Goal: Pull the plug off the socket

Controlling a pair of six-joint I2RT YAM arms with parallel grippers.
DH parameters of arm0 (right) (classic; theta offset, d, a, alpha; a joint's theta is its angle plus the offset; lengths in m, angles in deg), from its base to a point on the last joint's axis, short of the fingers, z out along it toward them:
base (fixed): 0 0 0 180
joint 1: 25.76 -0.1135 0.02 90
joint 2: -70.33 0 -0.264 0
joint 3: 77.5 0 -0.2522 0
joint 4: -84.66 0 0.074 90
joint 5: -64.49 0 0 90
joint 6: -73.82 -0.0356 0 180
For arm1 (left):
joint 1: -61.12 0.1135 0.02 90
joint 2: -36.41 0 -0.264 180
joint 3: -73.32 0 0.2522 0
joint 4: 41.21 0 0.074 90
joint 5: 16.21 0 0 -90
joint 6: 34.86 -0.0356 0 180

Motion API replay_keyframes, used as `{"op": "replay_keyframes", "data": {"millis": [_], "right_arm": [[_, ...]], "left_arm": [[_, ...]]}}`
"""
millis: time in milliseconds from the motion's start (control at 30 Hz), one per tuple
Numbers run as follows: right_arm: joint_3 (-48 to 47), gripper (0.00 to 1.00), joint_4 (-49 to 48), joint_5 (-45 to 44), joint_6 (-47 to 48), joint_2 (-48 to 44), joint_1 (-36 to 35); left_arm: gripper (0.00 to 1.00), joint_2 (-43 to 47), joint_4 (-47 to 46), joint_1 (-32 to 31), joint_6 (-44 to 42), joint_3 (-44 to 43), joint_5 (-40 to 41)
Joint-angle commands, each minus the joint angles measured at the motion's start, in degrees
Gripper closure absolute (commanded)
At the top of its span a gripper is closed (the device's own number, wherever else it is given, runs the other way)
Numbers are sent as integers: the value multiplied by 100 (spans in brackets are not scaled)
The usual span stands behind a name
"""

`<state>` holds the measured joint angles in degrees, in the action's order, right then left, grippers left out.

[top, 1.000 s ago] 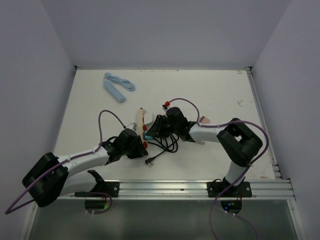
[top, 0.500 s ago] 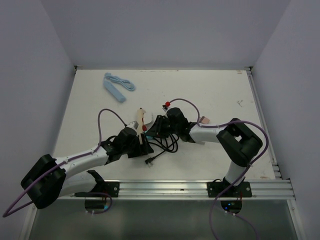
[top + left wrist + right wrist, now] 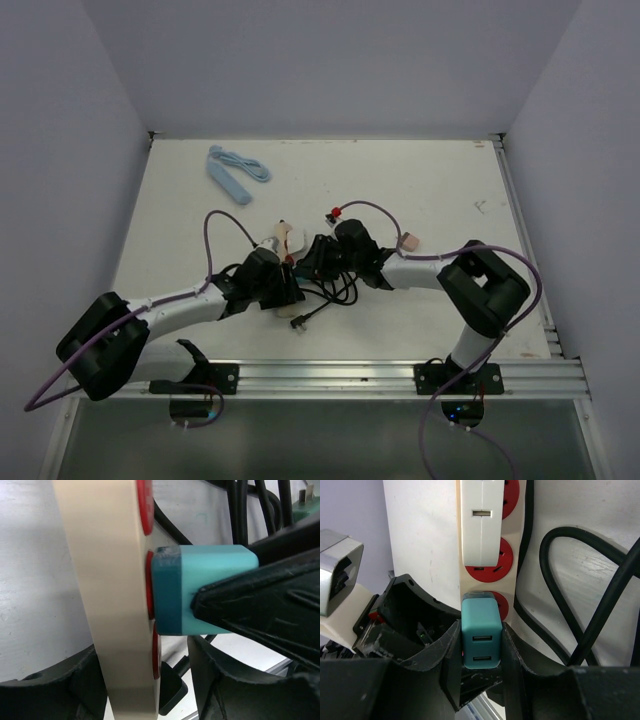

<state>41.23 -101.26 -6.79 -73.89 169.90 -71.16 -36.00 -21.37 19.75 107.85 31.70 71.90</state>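
My right gripper [image 3: 481,652] pinches the teal plug [image 3: 481,625]; left gripper [image 3: 150,685] straddles the socket strip [image 3: 95,580] loosely, so I'd clamp first, then pull straight.

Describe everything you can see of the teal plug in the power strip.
The teal plug is a small boxy block of matte plastic with rounded edges and two slots in its outer face. It sits square against a red socket of the cream power strip, with no prongs showing. The right gripper clamps it from both sides.
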Motion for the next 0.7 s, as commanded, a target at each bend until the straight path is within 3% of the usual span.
{"op": "replay_keyframes", "data": {"millis": [0,233,333,433,667], "right_arm": [[31,100,-255,185,-135,-350,-56],[154,100,-413,211,-319,-447,-73],[163,100,-475,229,-372,-447,-73],[172,100,-475,220,-399,-473,-65],[58,100,-239,158,-285,-640,-73]], "left_arm": [[41,-116,-222,49,-164,-141,163],[63,-55,-301,58,-86,8,321],[77,-2,-380,58,-41,131,303],[98,16,-345,58,-24,184,356],[100,-169,155,67,248,228,461]]}}
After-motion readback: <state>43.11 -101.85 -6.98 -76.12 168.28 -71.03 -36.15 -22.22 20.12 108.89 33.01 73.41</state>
